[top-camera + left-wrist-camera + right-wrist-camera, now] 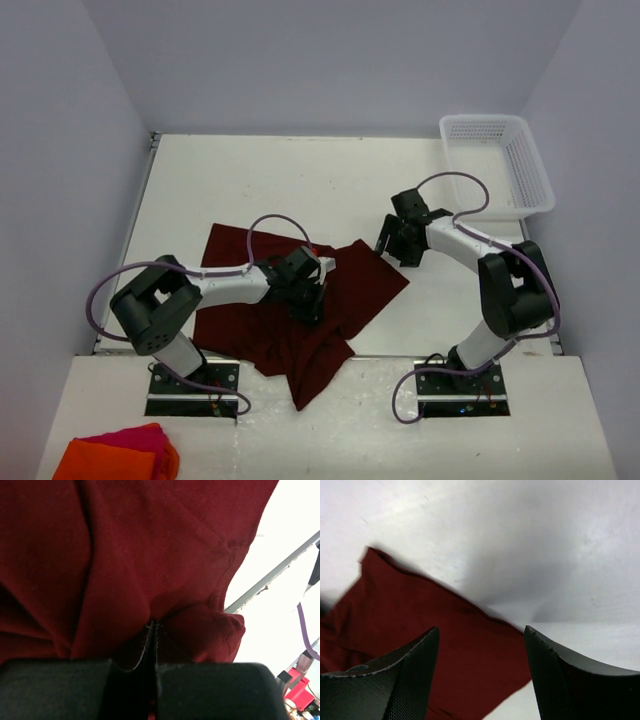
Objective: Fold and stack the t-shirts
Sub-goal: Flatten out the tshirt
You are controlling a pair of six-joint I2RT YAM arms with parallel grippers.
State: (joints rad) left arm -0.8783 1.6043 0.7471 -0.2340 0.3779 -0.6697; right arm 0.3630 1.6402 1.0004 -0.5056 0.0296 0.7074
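Note:
One dark maroon t-shirt (355, 285) lies rumpled across the near middle of the table, its lower part hanging over the front edge. My left gripper (308, 300) is pressed down on its middle. In the left wrist view the fabric (125, 545) puckers into the tips of my left gripper (152, 625), which is shut on a pinch of it. My right gripper (397, 245) hovers open at the shirt's right corner. In the right wrist view that corner (420, 615) lies below my right gripper (481, 630), with nothing between the fingers.
A white mesh basket (497, 165) stands at the far right corner. Bright orange and pink cloths (120, 455) lie on the near shelf at the bottom left. The table's front rail (270, 577) runs beneath the shirt's lower part.

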